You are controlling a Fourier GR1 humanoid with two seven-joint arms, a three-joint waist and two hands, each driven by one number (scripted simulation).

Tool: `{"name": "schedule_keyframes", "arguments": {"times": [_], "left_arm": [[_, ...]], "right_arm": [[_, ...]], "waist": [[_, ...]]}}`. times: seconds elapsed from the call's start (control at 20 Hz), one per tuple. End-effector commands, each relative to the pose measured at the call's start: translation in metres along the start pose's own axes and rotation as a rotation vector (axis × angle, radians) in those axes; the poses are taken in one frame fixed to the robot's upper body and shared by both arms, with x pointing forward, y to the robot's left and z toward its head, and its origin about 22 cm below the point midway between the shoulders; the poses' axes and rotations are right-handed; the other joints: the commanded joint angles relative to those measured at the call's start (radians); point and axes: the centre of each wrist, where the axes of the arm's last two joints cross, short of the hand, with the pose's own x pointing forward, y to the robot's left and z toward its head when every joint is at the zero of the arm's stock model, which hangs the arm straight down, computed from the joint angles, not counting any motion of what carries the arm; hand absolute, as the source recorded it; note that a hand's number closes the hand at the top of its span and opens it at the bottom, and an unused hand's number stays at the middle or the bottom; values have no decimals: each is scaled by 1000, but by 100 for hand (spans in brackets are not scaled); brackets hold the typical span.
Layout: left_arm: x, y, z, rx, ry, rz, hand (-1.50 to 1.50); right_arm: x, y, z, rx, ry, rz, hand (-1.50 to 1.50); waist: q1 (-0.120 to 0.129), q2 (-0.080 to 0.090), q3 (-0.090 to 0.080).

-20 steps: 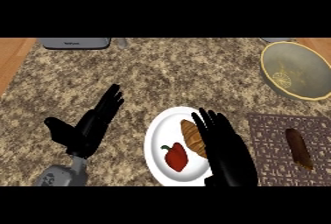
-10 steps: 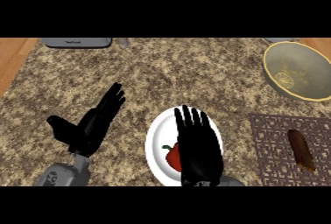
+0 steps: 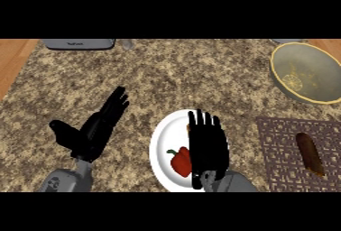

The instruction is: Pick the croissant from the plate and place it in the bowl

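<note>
Moving left over the white plate [image 3: 162, 149], the right hand [image 3: 208, 144], fingers straight and open, now covers the croissant [image 3: 189, 129], only a sliver peeking at its fingertips.

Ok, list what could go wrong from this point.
1. The right hand covers most of the croissant on the plate, so the fingers might close off-centre.
2. The red pepper lies right beside the hand on the same plate; it could get nudged or caught with the croissant.
3. The bowl sits far toward the back right, so the carry is long and the croissant might slip.
</note>
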Motion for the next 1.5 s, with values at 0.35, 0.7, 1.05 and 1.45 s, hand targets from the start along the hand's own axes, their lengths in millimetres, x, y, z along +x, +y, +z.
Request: {"name": "schedule_keyframes", "arguments": {"times": [0.35,0.7,1.05,1.45], "left_arm": [[-6,-14,-7,15,8,17,0],[-3,-2,0,0,-9,7,0],[6,-12,12,-12,6,16,0],[5,-17,-8,3,0,8,0]], "right_arm": [[-4,22,-29,48,118,92,-150],[4,30,-28,31,128,92,-150],[-7,51,-39,12,143,92,-150],[-12,57,-42,11,128,59,-150]], "waist": [[-1,2,1],[2,1,1],[1,0,1],[0,1,1]]}}
